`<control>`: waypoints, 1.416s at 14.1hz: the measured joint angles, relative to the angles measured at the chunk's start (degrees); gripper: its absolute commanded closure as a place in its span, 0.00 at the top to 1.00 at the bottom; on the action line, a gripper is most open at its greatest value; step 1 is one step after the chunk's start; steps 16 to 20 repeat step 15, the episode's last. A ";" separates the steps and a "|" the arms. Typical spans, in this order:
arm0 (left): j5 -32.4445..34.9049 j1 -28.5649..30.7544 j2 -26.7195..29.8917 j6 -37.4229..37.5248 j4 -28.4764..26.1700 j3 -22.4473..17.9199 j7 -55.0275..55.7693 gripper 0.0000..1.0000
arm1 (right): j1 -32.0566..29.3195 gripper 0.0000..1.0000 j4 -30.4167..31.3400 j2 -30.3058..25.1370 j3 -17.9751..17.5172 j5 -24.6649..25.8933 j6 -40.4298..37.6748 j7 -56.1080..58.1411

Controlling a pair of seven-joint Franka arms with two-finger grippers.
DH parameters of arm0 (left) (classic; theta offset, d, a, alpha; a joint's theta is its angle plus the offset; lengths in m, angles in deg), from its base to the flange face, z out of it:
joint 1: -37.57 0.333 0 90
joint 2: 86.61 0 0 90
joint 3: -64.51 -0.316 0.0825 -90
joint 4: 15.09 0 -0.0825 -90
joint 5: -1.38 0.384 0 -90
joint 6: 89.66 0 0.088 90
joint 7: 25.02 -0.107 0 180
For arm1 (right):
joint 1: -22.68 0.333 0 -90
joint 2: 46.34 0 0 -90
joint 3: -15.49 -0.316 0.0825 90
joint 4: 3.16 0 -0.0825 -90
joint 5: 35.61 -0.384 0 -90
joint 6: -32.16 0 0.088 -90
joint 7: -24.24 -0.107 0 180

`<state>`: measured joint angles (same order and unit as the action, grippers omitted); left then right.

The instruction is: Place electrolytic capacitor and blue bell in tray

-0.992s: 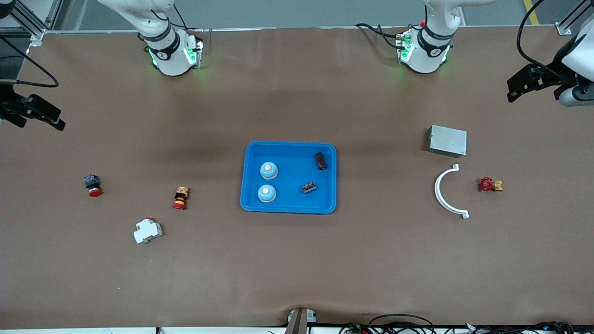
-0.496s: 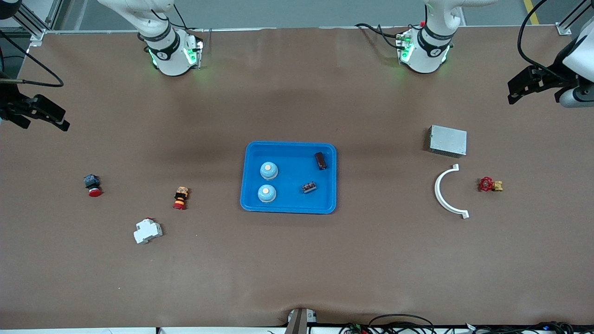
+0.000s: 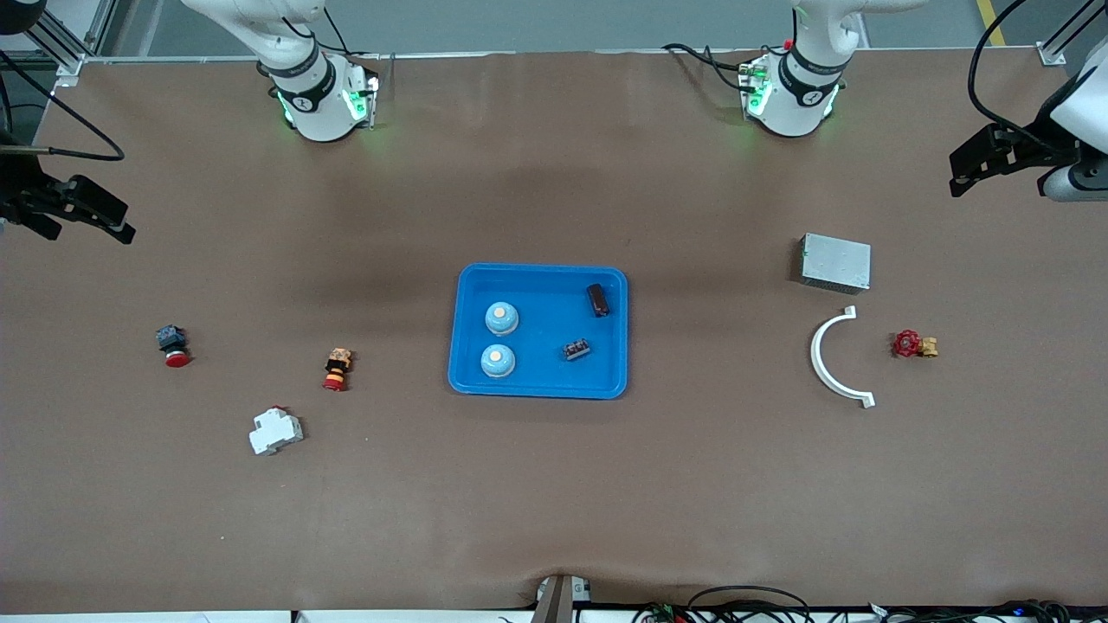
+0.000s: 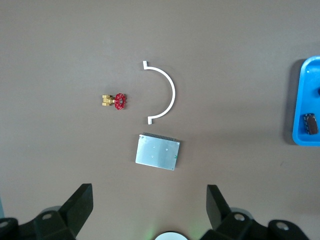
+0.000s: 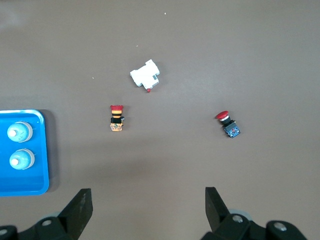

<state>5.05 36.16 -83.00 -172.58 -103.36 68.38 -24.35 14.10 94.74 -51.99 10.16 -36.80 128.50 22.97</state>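
The blue tray (image 3: 541,273) lies at the table's middle. In it are two blue bells (image 3: 501,317) (image 3: 497,360), a dark electrolytic capacitor (image 3: 597,299) and a small dark terminal block (image 3: 576,350). My left gripper (image 3: 965,173) is open and empty, held high over the left arm's end of the table; it also shows in the left wrist view (image 4: 148,192). My right gripper (image 3: 91,227) is open and empty over the right arm's end; it also shows in the right wrist view (image 5: 148,195). The tray's rim (image 4: 306,65) and capacitor (image 4: 311,123) show in the left wrist view, both bells (image 5: 19,132) in the right wrist view.
A grey metal box (image 3: 835,262), a white curved piece (image 3: 824,359) and a red-handled valve (image 3: 913,344) lie toward the left arm's end. A white breaker (image 3: 275,430), an orange-and-red button (image 3: 337,369) and a red push button (image 3: 172,345) lie toward the right arm's end.
Both grippers have drifted slightly at the table's ends. Nothing on the table has moved.
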 measured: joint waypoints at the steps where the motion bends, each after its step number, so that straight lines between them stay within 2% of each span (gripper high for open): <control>1: 0.00 0.00 0.05 0.40 -0.01 0.00 -0.86 1.00 | 0.00 1.00 0.00 0.00 0.00 0.00 0.00 0.00; 20: -1.37 -0.27 0.16 1.39 0.63 0.25 -1.43 1.00 | 0.00 1.00 0.02 0.00 0.00 0.00 -0.08 0.00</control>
